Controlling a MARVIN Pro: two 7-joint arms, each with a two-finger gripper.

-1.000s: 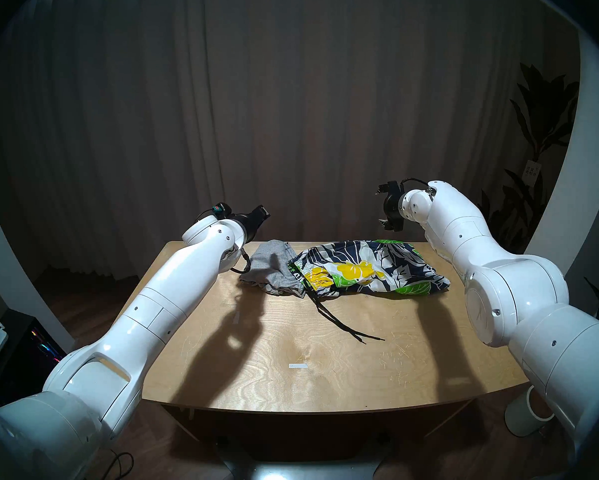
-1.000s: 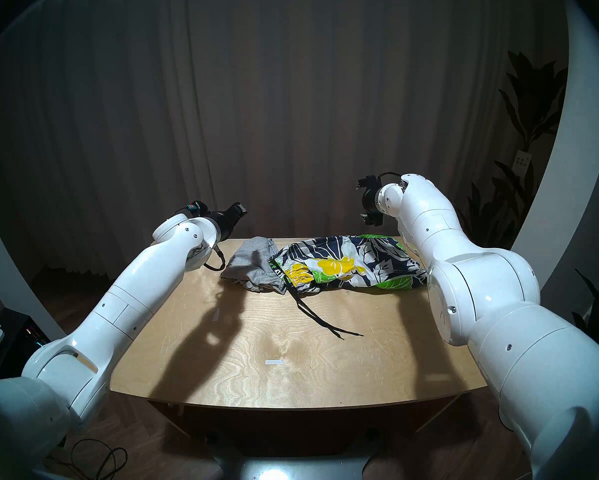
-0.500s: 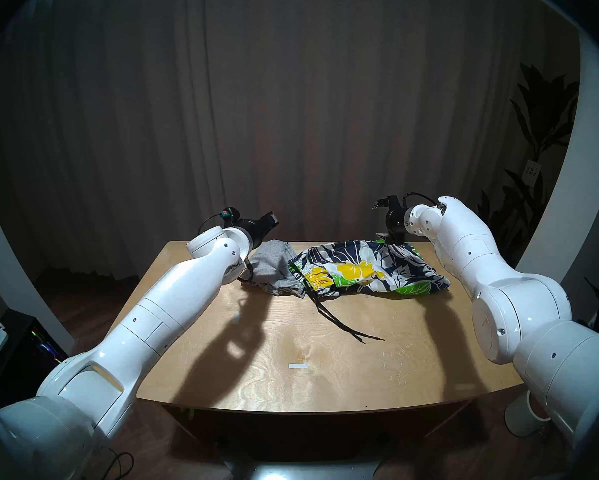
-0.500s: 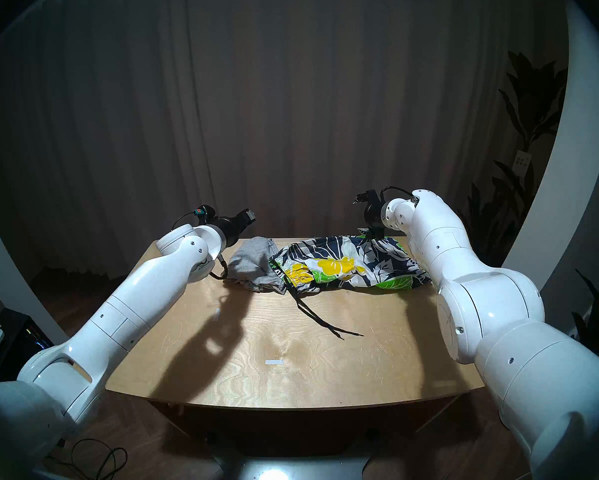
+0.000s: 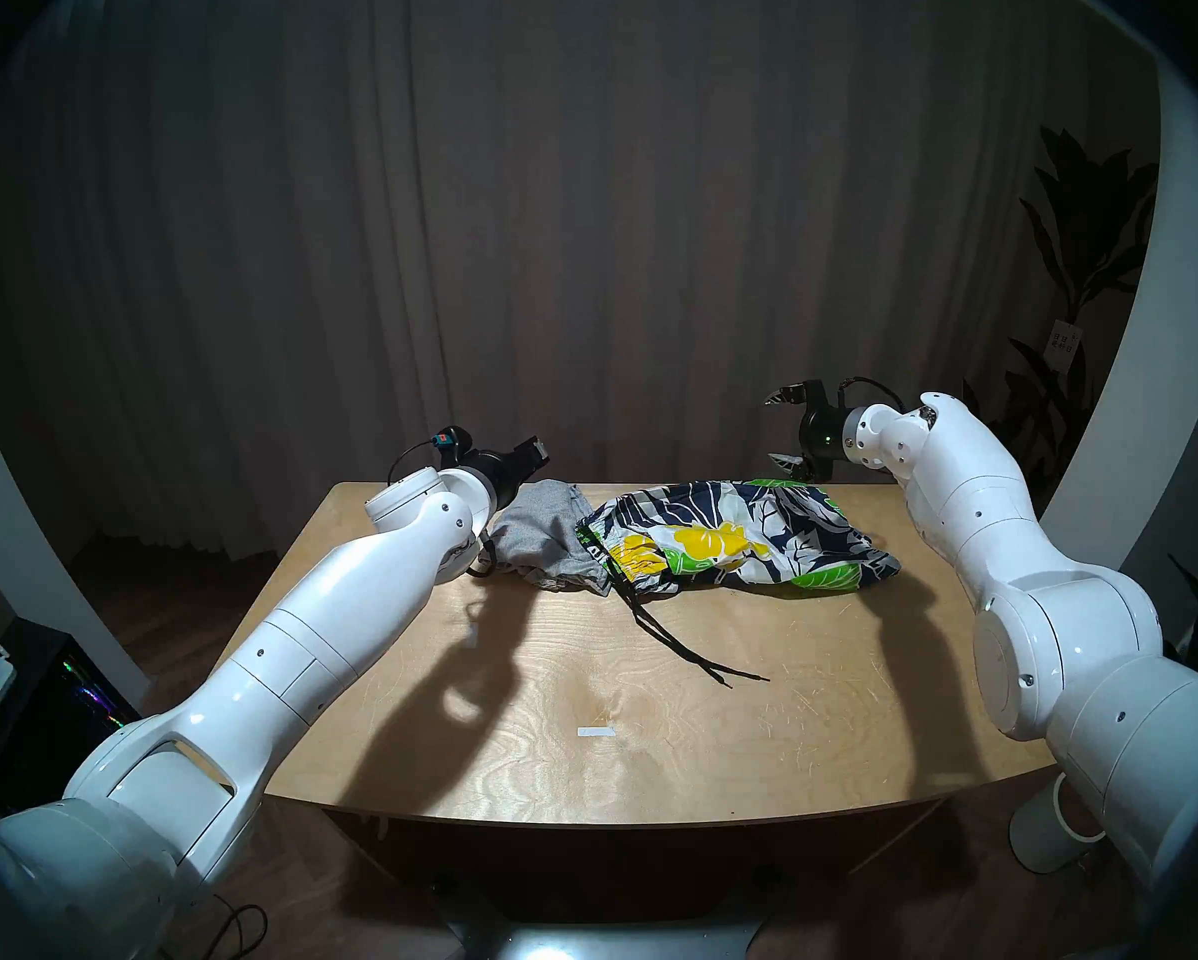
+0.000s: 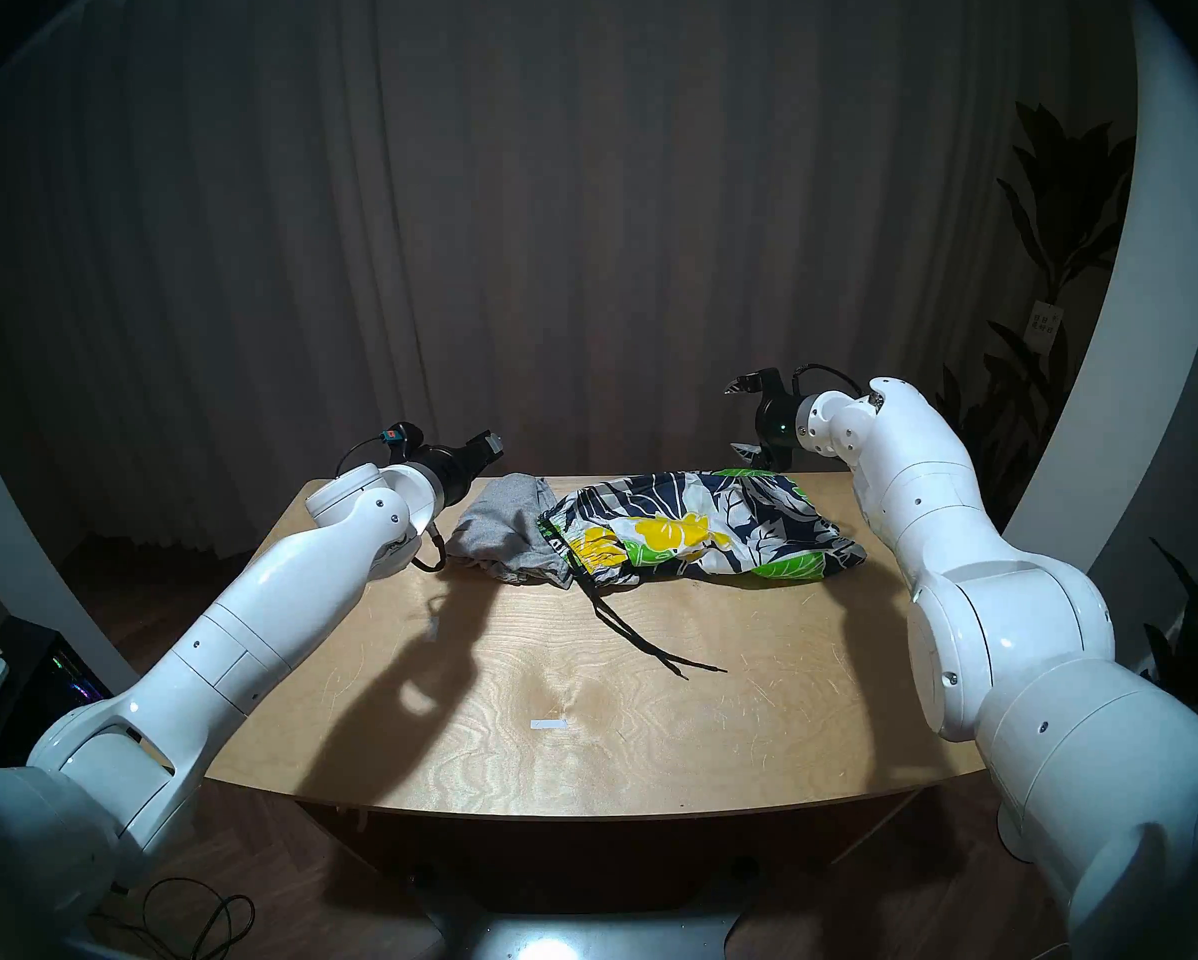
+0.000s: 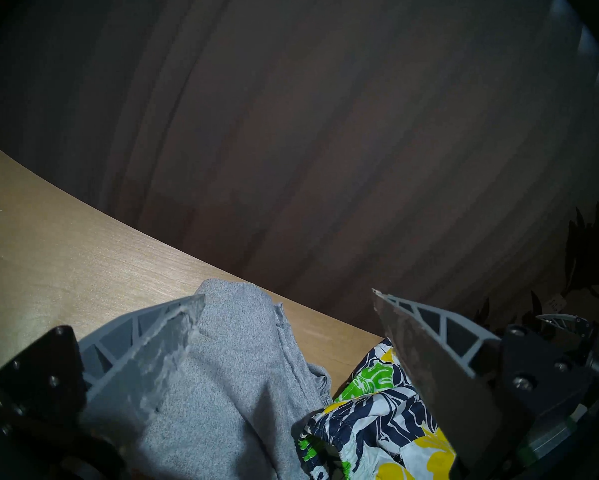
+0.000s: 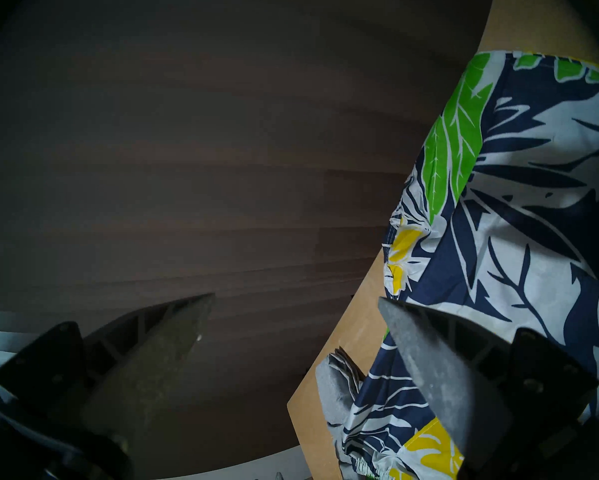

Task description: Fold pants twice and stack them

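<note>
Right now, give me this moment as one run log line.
left tool: open, empty | right tool: open, empty | grey shorts, floral shorts: unfolded on table

No text can be read: the small white tag (image 5: pixel 1065 343) hanging by the plant (image 5: pixel 1081 245) bears dark marks too tiny to make out.

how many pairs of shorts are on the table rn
2. The grey shorts lie bunched at the far left of the table; the floral shorts lie right beside them, touching, drawstring trailing toward the robot. More could be hidden underneath, though none shows.
</note>
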